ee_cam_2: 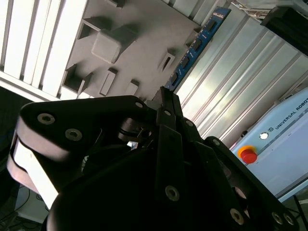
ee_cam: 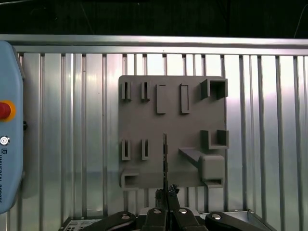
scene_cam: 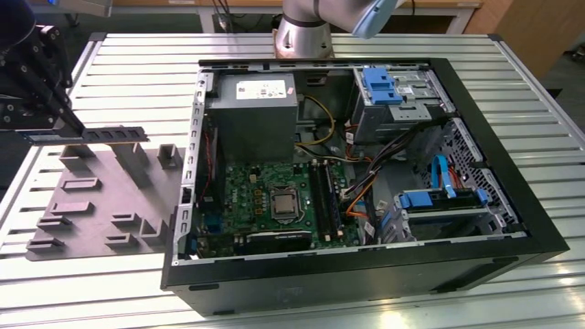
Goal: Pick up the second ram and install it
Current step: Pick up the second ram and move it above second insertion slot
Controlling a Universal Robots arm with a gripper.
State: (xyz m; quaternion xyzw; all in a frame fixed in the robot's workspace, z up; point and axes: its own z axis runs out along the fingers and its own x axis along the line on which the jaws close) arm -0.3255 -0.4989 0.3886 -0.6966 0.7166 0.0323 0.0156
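I read fingers [scene_cam: 64, 118] pinching the ram [scene_cam: 109, 130] over the tray [scene_cam: 92, 205], long axis parallel to the slots [scene_cam: 322, 195], well apart.

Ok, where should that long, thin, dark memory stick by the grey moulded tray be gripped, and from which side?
Pinch the long, thin, dark memory stick across its two flat faces along the upper long edge, coming from above. It stands on edge, so the faces are the only broad surfaces and the lower edge stays free. The gripper appears shut on it this way.
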